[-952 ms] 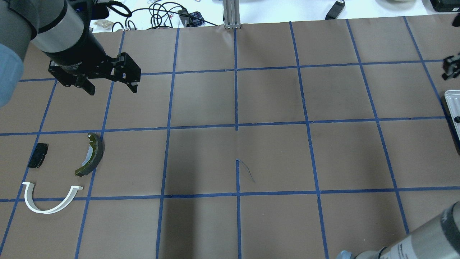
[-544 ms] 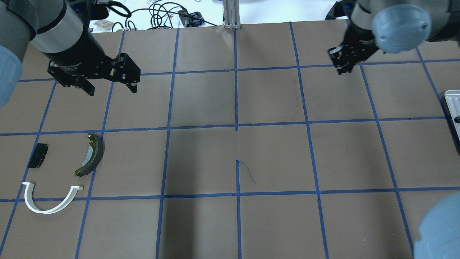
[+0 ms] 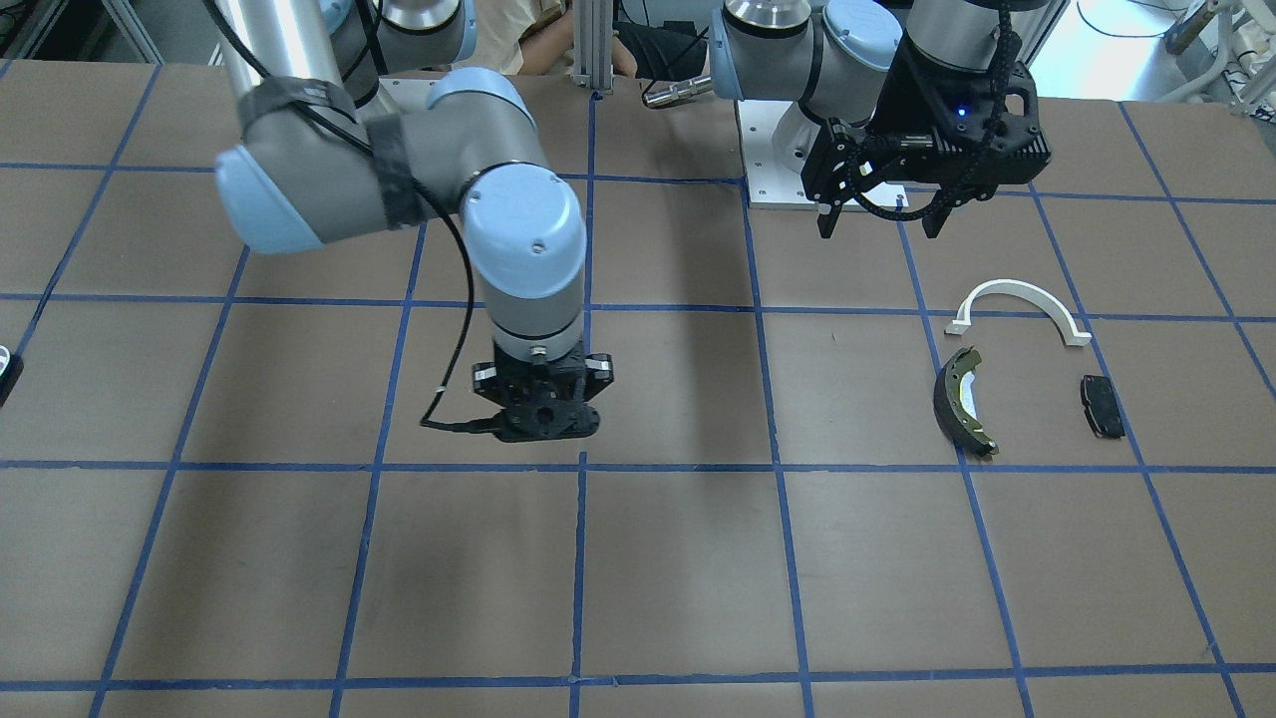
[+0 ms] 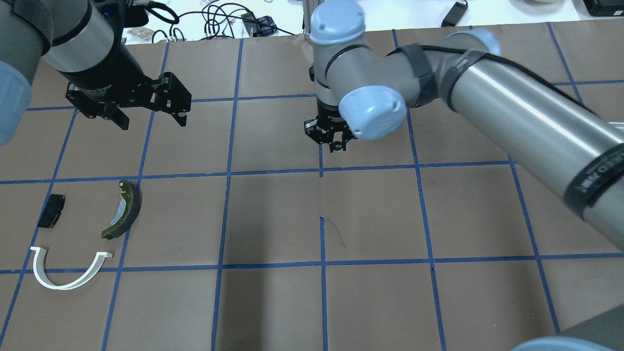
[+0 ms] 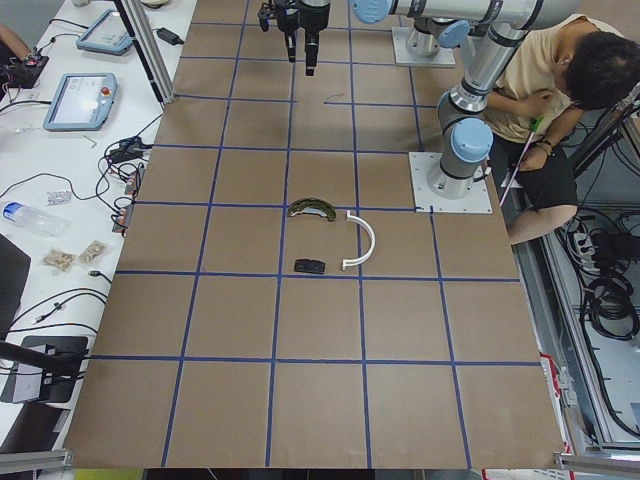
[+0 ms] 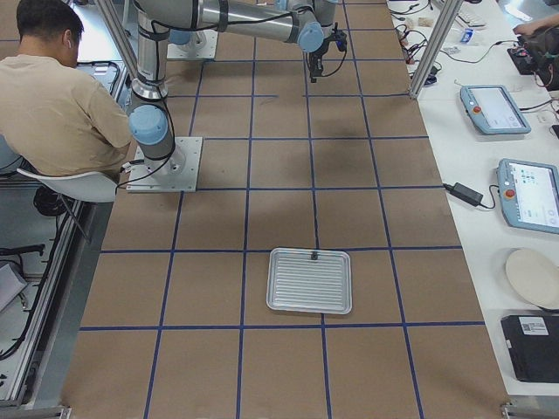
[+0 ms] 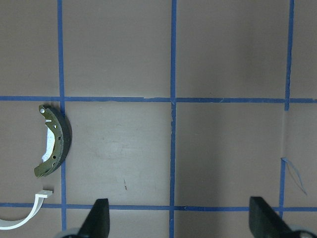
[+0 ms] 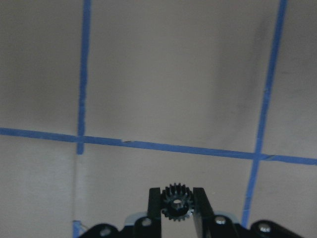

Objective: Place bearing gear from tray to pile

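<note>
My right gripper (image 8: 177,202) is shut on a small black bearing gear (image 8: 177,201) and holds it above the table's middle (image 4: 336,144); it also shows in the front view (image 3: 543,424). The pile lies at the near left: a white half-ring bracket (image 4: 68,270), a dark brake shoe with olive rim (image 4: 124,209) and a small black pad (image 4: 51,210). My left gripper (image 4: 148,119) is open and empty, hovering behind the pile; its fingertips (image 7: 99,218) show in the left wrist view. The tray (image 6: 310,280) shows whole only in the exterior right view.
Blue tape lines grid the brown table. Cables (image 4: 219,19) lie past the far edge. A metal post (image 4: 314,17) stands at the far middle. A small object (image 6: 313,256) sits at the tray's rim. A seated person (image 6: 61,96) is beside the robot base.
My right arm has swept from the far right to the table's middle with the gear in its gripper. The left arm and the pile have not moved.
</note>
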Robot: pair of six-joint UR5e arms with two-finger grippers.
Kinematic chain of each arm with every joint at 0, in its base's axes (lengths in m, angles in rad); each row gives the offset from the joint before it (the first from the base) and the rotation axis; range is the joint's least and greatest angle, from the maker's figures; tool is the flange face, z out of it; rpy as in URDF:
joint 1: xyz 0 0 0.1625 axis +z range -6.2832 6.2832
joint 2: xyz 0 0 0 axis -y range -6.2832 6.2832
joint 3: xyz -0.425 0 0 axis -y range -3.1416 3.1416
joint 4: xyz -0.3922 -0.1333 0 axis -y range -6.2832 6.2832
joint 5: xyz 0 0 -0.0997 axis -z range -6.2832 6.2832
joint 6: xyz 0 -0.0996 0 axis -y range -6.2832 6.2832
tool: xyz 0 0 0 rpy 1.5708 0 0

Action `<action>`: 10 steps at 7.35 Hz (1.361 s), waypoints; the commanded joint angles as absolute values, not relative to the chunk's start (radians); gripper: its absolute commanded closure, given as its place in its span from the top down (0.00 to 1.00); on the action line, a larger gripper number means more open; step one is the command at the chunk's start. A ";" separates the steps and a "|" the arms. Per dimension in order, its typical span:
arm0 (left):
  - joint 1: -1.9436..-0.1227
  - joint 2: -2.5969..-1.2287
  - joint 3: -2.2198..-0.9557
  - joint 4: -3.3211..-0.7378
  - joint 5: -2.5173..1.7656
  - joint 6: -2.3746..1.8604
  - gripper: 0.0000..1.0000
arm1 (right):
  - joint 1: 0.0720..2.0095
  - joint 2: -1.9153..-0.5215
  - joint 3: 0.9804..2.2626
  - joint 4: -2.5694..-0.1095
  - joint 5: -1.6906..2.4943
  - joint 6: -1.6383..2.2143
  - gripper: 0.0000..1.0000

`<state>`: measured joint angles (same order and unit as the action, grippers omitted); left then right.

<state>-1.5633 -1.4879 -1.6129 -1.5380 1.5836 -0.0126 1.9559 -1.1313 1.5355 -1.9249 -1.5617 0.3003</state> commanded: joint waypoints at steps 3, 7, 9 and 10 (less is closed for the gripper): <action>-1.551 -1.589 -1.650 -1.516 1.560 -0.008 1.00 | 2.077 -1.000 1.558 -2.057 -1.511 0.425 0.21; -1.551 -1.774 -2.025 -0.948 1.566 -0.009 1.00 | 1.892 -1.127 1.565 -1.987 -1.528 0.110 1.00; -1.580 -1.840 -2.060 -0.858 1.568 -0.052 1.00 | 1.643 -1.227 1.568 -1.848 -1.528 -0.228 1.00; -1.670 -1.877 -2.036 -0.816 1.557 -0.215 1.00 | 1.523 -1.247 1.574 -1.814 -1.529 -0.379 0.98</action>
